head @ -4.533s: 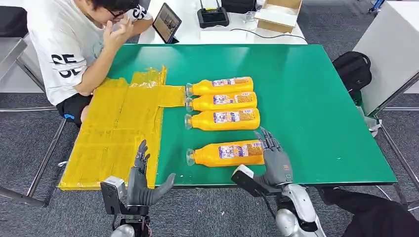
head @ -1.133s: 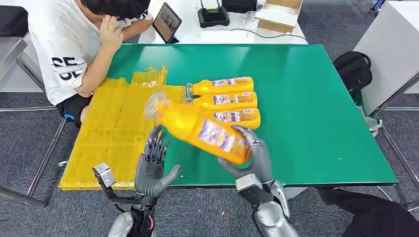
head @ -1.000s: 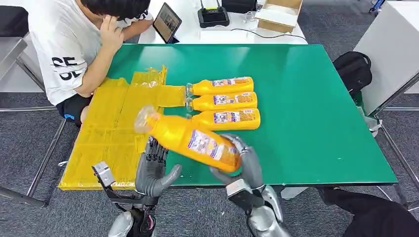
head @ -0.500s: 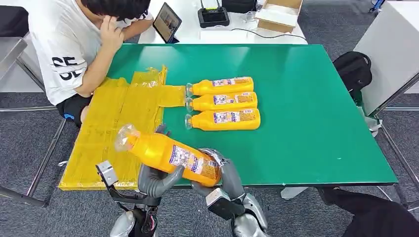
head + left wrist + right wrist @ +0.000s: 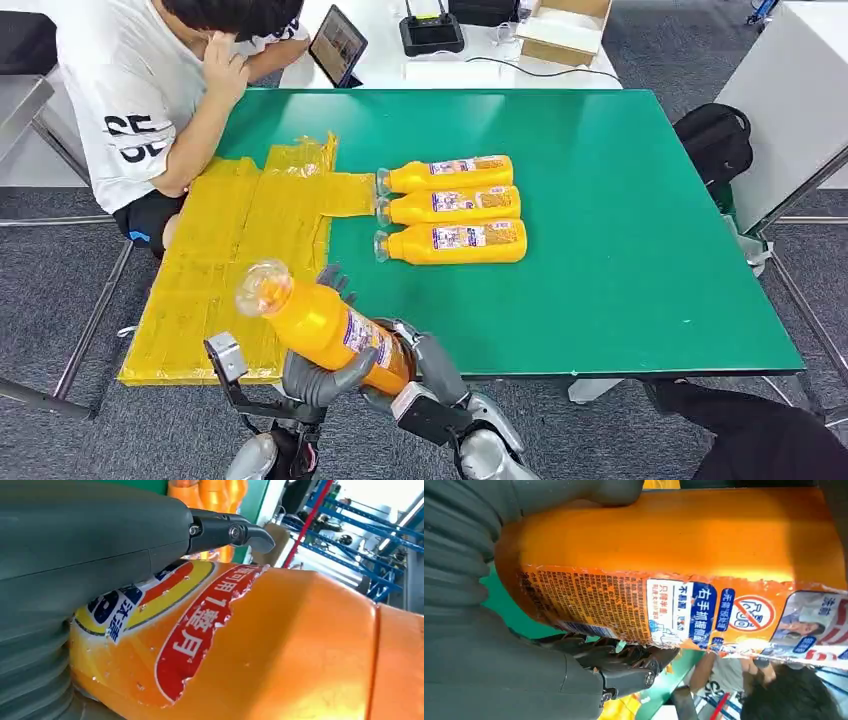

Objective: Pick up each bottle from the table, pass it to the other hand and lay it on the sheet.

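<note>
Orange bottle (image 5: 325, 325) raised above the near edge of the green worktop (image 5: 620, 250), tilted, clear cap toward the yellow sheet (image 5: 235, 260), base toward the robot; gripped at the base by the right hand (image 5: 425, 365), with the left hand (image 5: 320, 372) wrapped around the labelled middle from beneath, thumb and fingers pressed to the label. Three more bottles (image 5: 450, 208) lying side by side on the worktop just right of the sheet, caps toward it. Beyond the sheet, a seated person (image 5: 150, 90) in a white shirt, leaning on the worktop.
</note>
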